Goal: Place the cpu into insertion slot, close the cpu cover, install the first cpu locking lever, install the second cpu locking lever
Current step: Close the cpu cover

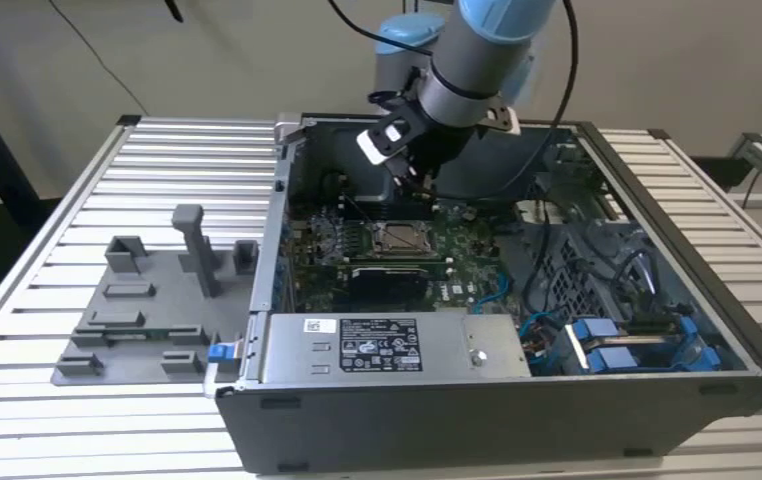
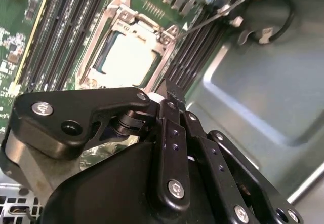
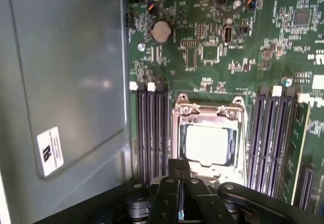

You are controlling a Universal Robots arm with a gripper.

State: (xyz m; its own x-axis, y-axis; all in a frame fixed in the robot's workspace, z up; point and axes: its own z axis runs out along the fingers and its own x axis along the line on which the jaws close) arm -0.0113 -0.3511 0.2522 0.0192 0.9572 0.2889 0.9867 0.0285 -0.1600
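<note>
The cpu [image 3: 206, 144] lies flat in the insertion slot [image 1: 399, 238] on the green motherboard, its pale metal top showing in both wrist views [image 2: 129, 57]. The silvery cpu cover [image 3: 207, 113] is folded down around it, framing the chip [image 2: 98, 49]. A thin metal locking lever [image 2: 212, 17] sticks out at an angle from one corner of the socket. My gripper [image 1: 416, 185] hovers above the board just behind the socket, its narrow black fingers pressed together and holding nothing [image 2: 170, 89] [image 3: 179, 167].
The open computer case [image 1: 701, 300] stands on a slatted table. Dark memory slots [image 3: 152, 133] flank the socket on both sides. A labelled power supply box [image 1: 381, 345] sits at the front. A grey fixture [image 1: 141, 300] stands on the exterior view's left; blue cables [image 1: 621, 340] lie on its right.
</note>
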